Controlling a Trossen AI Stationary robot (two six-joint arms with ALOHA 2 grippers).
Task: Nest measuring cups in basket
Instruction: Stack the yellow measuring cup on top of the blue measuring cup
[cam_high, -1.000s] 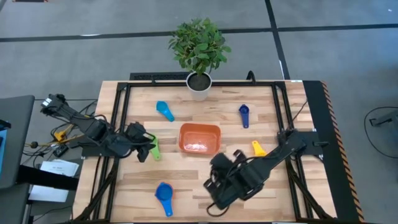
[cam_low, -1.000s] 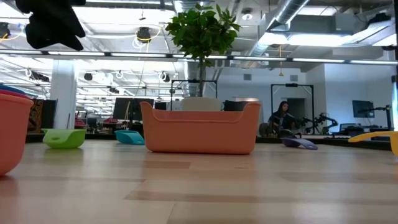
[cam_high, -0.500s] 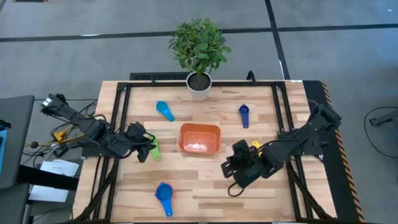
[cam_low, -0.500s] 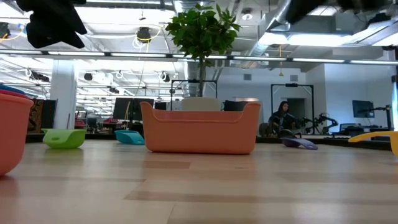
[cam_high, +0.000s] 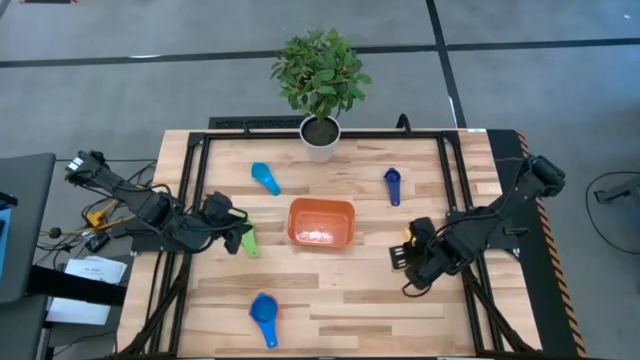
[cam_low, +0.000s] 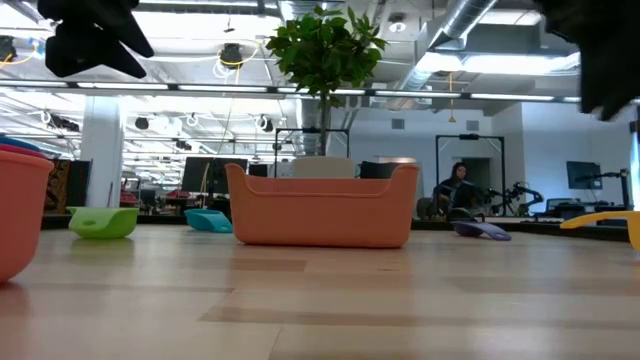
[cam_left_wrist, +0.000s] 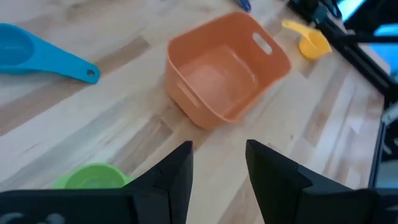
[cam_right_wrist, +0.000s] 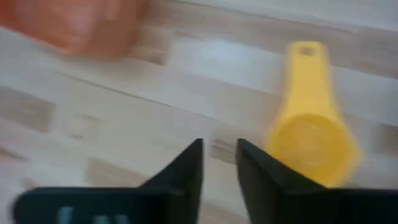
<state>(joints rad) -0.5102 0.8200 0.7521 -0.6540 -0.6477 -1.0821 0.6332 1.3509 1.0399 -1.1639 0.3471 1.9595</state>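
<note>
The orange basket (cam_high: 321, 222) stands mid-table on its base. Loose cups lie around it on the wood: light blue (cam_high: 265, 178), navy (cam_high: 392, 185), green (cam_high: 247, 241), blue (cam_high: 264, 315) and yellow (cam_high: 410, 237). An orange cup (cam_low: 12, 215) with red and blue rims inside it stands at the left edge of the low view. My left gripper (cam_high: 236, 233) is open and empty beside the green cup (cam_left_wrist: 93, 177). My right gripper (cam_high: 400, 254) is open and empty, just near of the yellow cup (cam_right_wrist: 309, 130).
A white pot with a green plant (cam_high: 320, 130) stands at the table's far edge, behind the basket. A dark frame (cam_high: 330, 133) runs around the tabletop. Bare wood lies between the basket and the near edge, to the right of the blue cup.
My right gripper has gone from the near middle of the table toward the right and far edges, and now stands by the yellow cup. The cups and the basket have stayed in place.
</note>
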